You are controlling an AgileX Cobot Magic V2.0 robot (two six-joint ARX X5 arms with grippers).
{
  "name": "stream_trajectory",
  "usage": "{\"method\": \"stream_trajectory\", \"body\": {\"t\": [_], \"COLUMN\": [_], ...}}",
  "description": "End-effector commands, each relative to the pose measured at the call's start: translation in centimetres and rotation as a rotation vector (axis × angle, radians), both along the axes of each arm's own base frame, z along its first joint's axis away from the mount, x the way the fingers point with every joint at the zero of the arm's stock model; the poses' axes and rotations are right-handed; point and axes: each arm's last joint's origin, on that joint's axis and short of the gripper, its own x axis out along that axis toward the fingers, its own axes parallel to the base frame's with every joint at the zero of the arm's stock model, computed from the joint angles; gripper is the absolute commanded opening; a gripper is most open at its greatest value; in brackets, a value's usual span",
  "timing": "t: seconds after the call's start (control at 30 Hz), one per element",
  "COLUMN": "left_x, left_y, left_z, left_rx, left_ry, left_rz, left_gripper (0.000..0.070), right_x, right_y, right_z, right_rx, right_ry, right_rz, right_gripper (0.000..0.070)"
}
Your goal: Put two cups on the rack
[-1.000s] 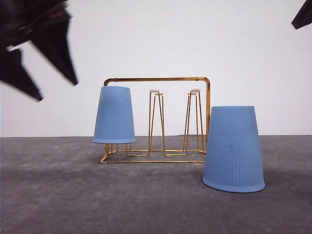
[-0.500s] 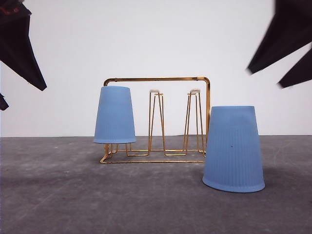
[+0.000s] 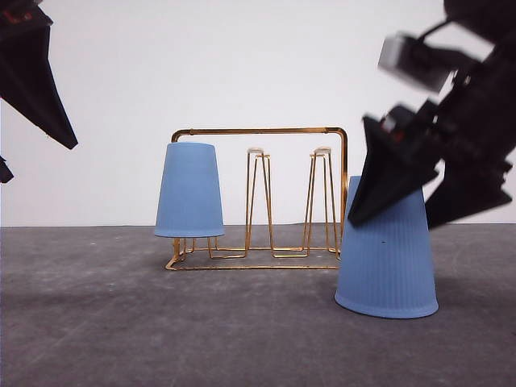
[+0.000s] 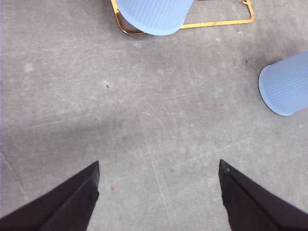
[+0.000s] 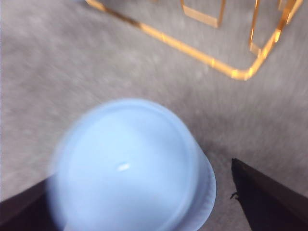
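One light blue cup (image 3: 189, 192) sits upside down over the left prongs of the gold wire rack (image 3: 264, 131); the left wrist view shows this cup (image 4: 154, 13) above the rack's base wire (image 4: 219, 22). The second cup (image 3: 387, 266) stands upside down on the table to the right of the rack. My right gripper (image 3: 389, 226) is open, one finger on each side of this cup's upper part; from its wrist the cup (image 5: 127, 168) lies between the fingers (image 5: 269, 195). My left gripper (image 3: 40, 163) hangs open and empty high at the left, away from both cups.
The grey table top (image 3: 161, 322) runs to a white wall. The rack's middle prongs (image 3: 257, 193) and right prongs (image 3: 321, 193) are bare. The standing cup (image 4: 286, 84) is close to the rack's right corner.
My right gripper has dropped from the upper right down around the top of the standing cup. The left gripper pulled back to the upper left and then stayed still.
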Motion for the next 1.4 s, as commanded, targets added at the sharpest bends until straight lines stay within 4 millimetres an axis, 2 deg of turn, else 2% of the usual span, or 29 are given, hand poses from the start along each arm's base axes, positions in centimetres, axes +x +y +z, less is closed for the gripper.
{"method": "stream_trajectory", "body": {"t": [0.0,0.07,0.17,0.27,0.4,0.5,0.67,0.87,1.0,1.17,1.37], "left_x": [0.1,0.1,0.1,0.2,0.3,0.3,0.3,0.3,0.3,0.3,0.3], "left_y": [-0.1,-0.1,-0.1,-0.1,-0.2,-0.2,-0.2,-0.2,-0.2,-0.2,-0.2], "left_z": [0.2,0.2,0.2,0.2,0.3,0.3,0.3,0.3,0.3,0.3,0.3], "left_rx": [-0.011,-0.011,-0.012,-0.013,-0.018,-0.019,-0.018,-0.018,-0.018,-0.018,-0.018], "left_ry": [-0.002,-0.003,-0.004,-0.007,-0.020,-0.024,-0.024,-0.024,-0.025,-0.025,-0.025], "left_rz": [0.001,0.001,0.001,0.001,0.001,0.001,0.000,0.000,-0.001,0.000,0.000], "left_gripper": [0.0457,0.0457,0.0457,0.0457,0.0457,0.0457,0.0457,0.0457,0.0457,0.0457,0.0457], "right_x": [0.5,0.8,0.9,0.9,1.0,1.4,2.2,3.1,4.1,6.1,9.3], "right_y": [0.5,0.6,0.8,0.8,0.8,0.9,1.3,1.5,1.5,2.0,3.2], "right_z": [0.0,-0.4,-0.7,-0.7,0.6,2.9,8.4,14.7,16.9,16.7,13.2], "right_rx": [0.017,0.015,0.013,0.014,-0.010,-0.038,-0.047,-0.012,0.034,0.063,0.029], "right_ry": [0.002,0.007,0.013,0.015,0.068,0.123,0.130,-0.025,-0.124,-0.179,-0.133], "right_rz": [-0.006,-0.005,-0.002,-0.001,-0.008,-0.010,-0.015,-0.049,-0.067,-0.083,-0.078], "right_gripper": [0.0612,0.0565,0.0444,0.0365,0.0360,0.0360,0.0360,0.0360,0.0360,0.0360,0.0360]}}
